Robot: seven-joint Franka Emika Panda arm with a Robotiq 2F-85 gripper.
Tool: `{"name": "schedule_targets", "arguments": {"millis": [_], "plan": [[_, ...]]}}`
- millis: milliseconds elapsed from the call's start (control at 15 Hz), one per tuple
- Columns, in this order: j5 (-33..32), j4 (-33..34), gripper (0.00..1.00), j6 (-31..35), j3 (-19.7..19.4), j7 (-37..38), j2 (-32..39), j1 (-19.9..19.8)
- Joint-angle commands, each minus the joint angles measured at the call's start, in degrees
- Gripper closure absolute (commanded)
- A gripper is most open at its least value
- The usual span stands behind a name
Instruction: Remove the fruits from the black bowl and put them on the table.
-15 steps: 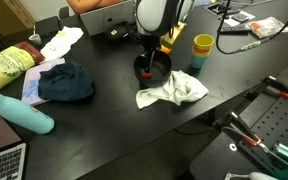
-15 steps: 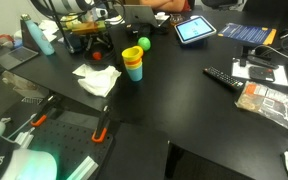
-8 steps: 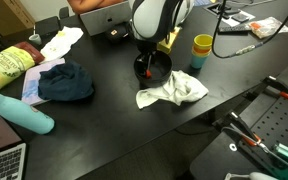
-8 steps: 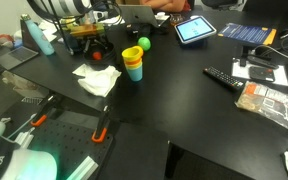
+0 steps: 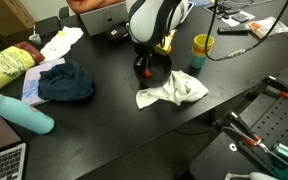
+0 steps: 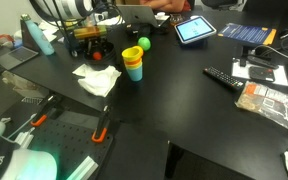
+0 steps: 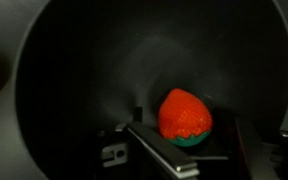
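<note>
Currently jaws stand spread astride the strawberry (image 7: 185,117) at the bottom of the black bowl (image 7: 74,60); likely risk: the rounded fruit slips sideways on closing, or a jaw drags the bowl.

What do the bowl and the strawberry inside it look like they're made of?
The bowl is probably black plastic, judging by the soft sheen on its smooth wall. The strawberry is likely toy plastic: uniform glossy red with a moulded green cap.

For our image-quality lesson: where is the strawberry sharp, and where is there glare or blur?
Wrist view: strawberry sharp, faint sheen on the bowl wall, jaws near the lens dark and blurred. In both exterior views: the white arm looks washed out.
</note>
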Motion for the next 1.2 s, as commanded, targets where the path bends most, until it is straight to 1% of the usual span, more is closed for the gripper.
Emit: {"name": "schedule_targets", "arguments": {"millis": [0,133,200,467,667,800,933,1000,1133], "plan": [[-0.64,1.38,0.58,0.79,0.66,-1.05,0.77,-0.54],[-0.24,1.03,0.72,-0.23,0.79,-0.72,-0.14,-0.66],[-0.17,0.72,0.77,-0.33,0.85,-0.73,-0.71,-0.79],[0.15,-1.24,0.77,-3.97,0.04,0.25,-5.99,-1.62],[-0.02,-2.59,0.77,-5.54,-1.81,1.23,-11.10,-2.75],[0.54,-2.27,0.77,-6.82,-3.04,1.84,-13.18,-3.99],[0.95,-0.84,0.77,-8.52,-4.73,3.13,-13.34,-5.12],[0.62,0.37,0.77,-8.55,-5.92,4.51,-12.22,-5.25],[-0.17,2.02,0.77,-6.33,-8.63,8.17,-9.59,-5.39]]}}
